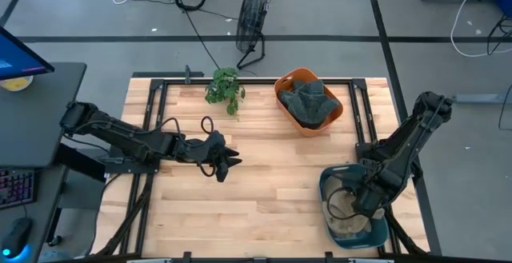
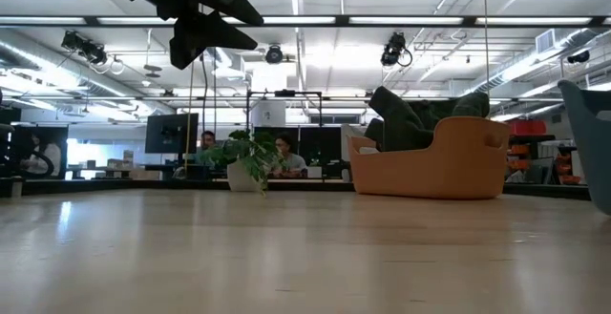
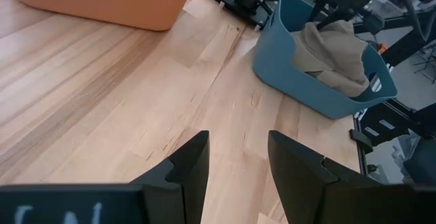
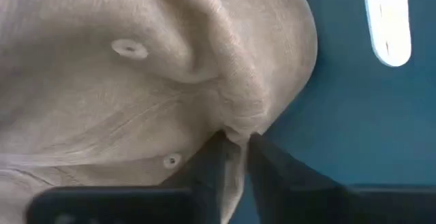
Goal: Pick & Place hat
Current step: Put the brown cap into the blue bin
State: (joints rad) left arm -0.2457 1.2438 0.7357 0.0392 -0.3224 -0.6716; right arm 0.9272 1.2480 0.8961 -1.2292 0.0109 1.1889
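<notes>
A beige cloth hat (image 4: 136, 81) lies in a blue bin (image 1: 324, 185) at the table's right near corner; the left wrist view shows the hat (image 3: 334, 54) rising above the bin's wall (image 3: 293, 67). My right gripper (image 4: 235, 142) reaches down into the bin (image 4: 361, 115) and is shut on the hat. In the high view the right gripper (image 1: 354, 201) is over the hat (image 1: 342, 225). My left gripper (image 1: 228, 165) hovers open above the table's middle, high over the wood in the low view (image 2: 205, 23), and touches nothing; its fingers (image 3: 238, 156) point toward the blue bin. My right gripper pinches a raised fold of the beige hat's cloth (image 4: 238, 118) between its two fingertips, coming from above into the bin. The fold bunches into a ridge at the fingers. The rest of the hat lies in the bin below; I cannot tell the number of layers.
An orange basket (image 1: 308, 103) with dark green hats (image 2: 420, 109) stands at the far right. A small potted plant (image 1: 226, 87) stands at the far edge. Bare wood (image 1: 264, 191) lies between the arms. A fan (image 1: 254, 19) stands on the floor beyond.
</notes>
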